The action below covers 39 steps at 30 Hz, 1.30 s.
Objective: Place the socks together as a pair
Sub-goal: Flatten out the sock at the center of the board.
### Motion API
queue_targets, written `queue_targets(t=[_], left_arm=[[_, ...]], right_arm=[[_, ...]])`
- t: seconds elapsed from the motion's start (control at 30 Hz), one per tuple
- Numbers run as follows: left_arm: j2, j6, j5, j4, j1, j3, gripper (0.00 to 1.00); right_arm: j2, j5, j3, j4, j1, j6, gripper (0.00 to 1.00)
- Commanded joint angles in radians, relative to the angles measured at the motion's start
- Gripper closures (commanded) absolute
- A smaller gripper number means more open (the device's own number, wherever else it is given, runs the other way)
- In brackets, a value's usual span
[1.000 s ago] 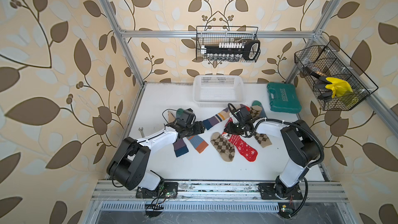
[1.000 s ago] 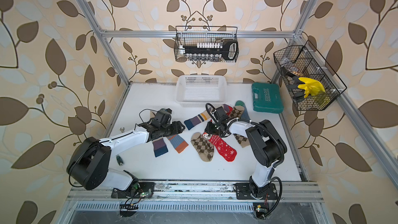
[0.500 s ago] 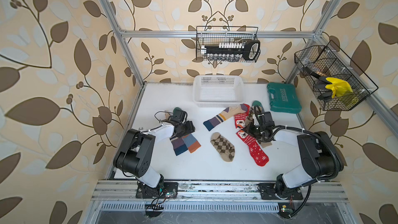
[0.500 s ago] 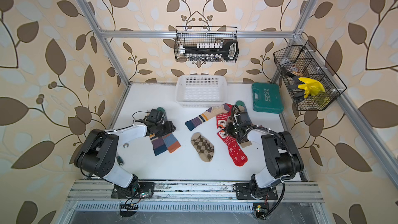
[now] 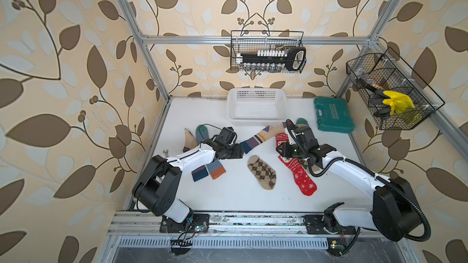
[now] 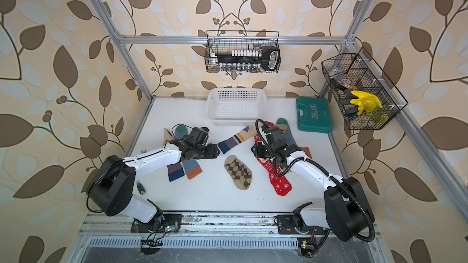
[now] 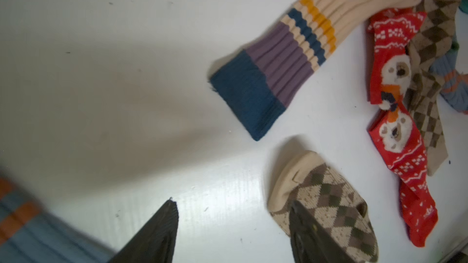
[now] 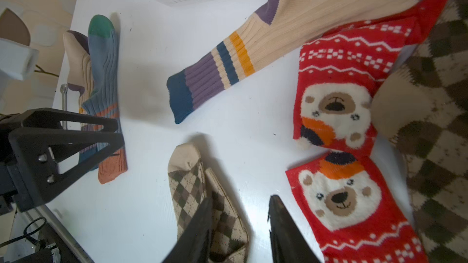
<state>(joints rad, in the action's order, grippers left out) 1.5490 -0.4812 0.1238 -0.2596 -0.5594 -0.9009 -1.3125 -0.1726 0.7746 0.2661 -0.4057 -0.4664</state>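
My left gripper [image 7: 233,223] is open wide and holds nothing. It hangs low over the white table [image 5: 228,198]. It is near the dark blue cuff of a cream striped sock [image 5: 260,136] and one end of a brown diamond sock [image 5: 262,172]. That diamond sock lies by itself in the middle of the table.

My right gripper [image 8: 238,223] is open too, and I see bare table and part of the lone diamond sock between its fingers. It hangs between the lone diamond sock and the red socks.

One red bear sock [image 5: 302,177] stretches toward the arm bases. The other red bear sock [image 5: 281,140] lies closer to the white basket [image 5: 257,107]. The two touch, bear face to bear face. A second diamond sock [image 8: 430,122] lies right beside them, partly under my right arm. A blue-grey sock [image 6: 288,132] with a green toe lies there too, near the green tool case [image 5: 333,115].

The foot end of the cream striped sock reaches the basket and meets the red socks.

Under my left arm, another striped sock [image 5: 198,174] and another blue-grey sock [image 5: 216,169] with an orange cuff lie side by side, touching.
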Motion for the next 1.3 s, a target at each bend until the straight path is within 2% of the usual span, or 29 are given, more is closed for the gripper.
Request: queue_targets(t=[0.0, 0.13, 0.3, 0.4, 0.53, 0.63, 0.7, 0.97, 1.13, 1.27], left_arm=[[0.069, 0.021, -0.019, -0.019, -0.054, -0.046, 0.29], [0.175, 0.017, -0.076, -0.057, -0.108, -0.133, 0.31], [0.247, 0.005, -0.080, -0.057, -0.143, -0.180, 0.36], [0.278, -0.005, -0.084, -0.055, -0.164, -0.201, 0.50], [0.280, -0.020, -0.096, -0.067, -0.190, -0.222, 0.82], [0.214, -0.030, -0.080, -0.066, -0.225, -0.231, 0.95], [0.170, -0.034, -0.072, -0.073, -0.261, -0.253, 1.00], [0.091, -0.062, 0.000, -0.075, -0.399, -0.382, 1.00], [0.114, -0.058, 0.034, -0.076, -0.493, -0.523, 1.00], [0.155, -0.049, 0.046, -0.087, -0.545, -0.639, 1.00]], right_arm=[[0.010, 0.025, -0.031, 0.055, 0.001, 0.028, 0.61], [0.015, 0.018, -0.049, 0.043, 0.002, 0.029, 0.61], [0.037, 0.029, -0.064, 0.038, 0.002, 0.029, 0.61], [0.050, 0.030, -0.072, 0.031, 0.004, 0.025, 0.61], [0.078, 0.038, -0.084, 0.029, 0.009, 0.019, 0.63], [0.124, 0.047, -0.098, 0.030, 0.028, 0.009, 0.64], [0.166, 0.039, -0.112, 0.032, 0.055, 0.001, 0.66], [0.354, -0.012, -0.174, 0.049, 0.218, -0.037, 0.72], [0.416, -0.052, -0.186, 0.066, 0.304, -0.049, 0.72], [0.433, -0.057, -0.188, 0.074, 0.326, -0.050, 0.70]])
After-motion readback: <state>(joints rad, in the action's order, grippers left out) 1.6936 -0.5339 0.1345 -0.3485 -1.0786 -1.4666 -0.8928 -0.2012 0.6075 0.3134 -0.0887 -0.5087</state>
